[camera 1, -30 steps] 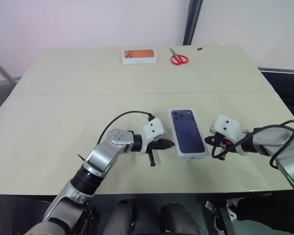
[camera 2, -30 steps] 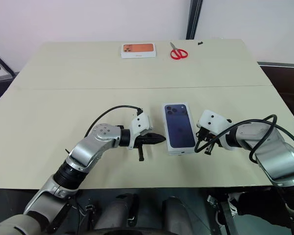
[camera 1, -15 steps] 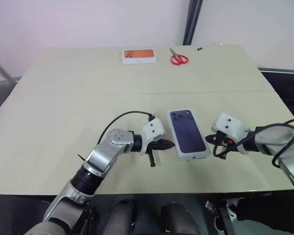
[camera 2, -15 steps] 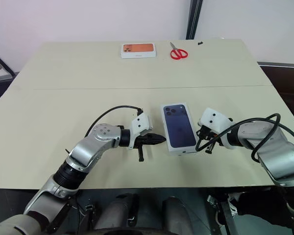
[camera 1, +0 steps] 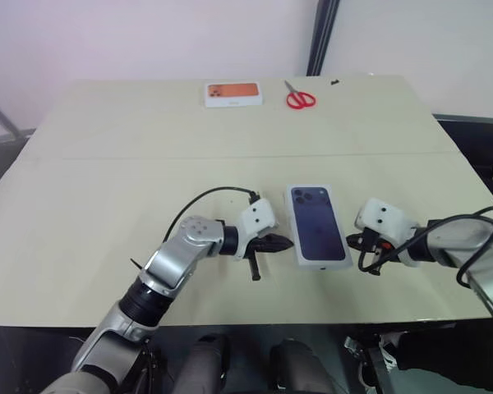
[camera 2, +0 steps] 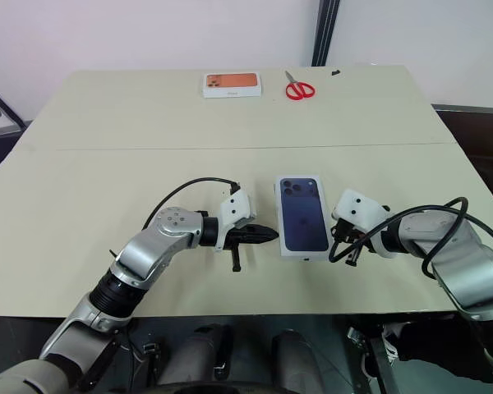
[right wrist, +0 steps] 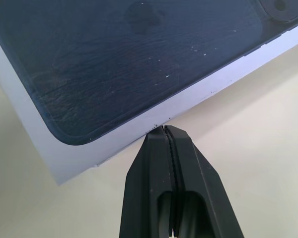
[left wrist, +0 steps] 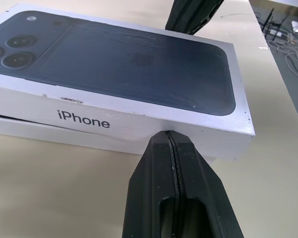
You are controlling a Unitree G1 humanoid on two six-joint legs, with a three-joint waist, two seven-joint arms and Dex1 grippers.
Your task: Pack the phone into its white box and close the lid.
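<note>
Now we are at the last part of the job: the lid (camera 2: 302, 217), with its dark blue phone picture on top, sits over the white box (left wrist: 49, 133) near the front of the table (camera 2: 107, 164), between our two arms. We think the phone is inside, but we cannot see it. In the left wrist view a thin strip of the white box peeks out under the lid, so we guess the lid is not pushed all the way down yet. Our left gripper (camera 1: 279, 243) is squeezed tight with nothing in it, and its tip is right against the side wall of the lid. Our right gripper (right wrist: 165, 134) is squeezed tight and empty too, and its tip is at the lid's edge on the other side. Next, we think we need to press gently on top of the lid, keeping it straight, so it slides down evenly and does not tip. The lid's side says "iPhone" in grey letters, and a faint apple mark shows on the phone picture. Far back on the table lie a white box with an orange phone picture (camera 2: 232, 84) and red scissors (camera 2: 298, 88).
</note>
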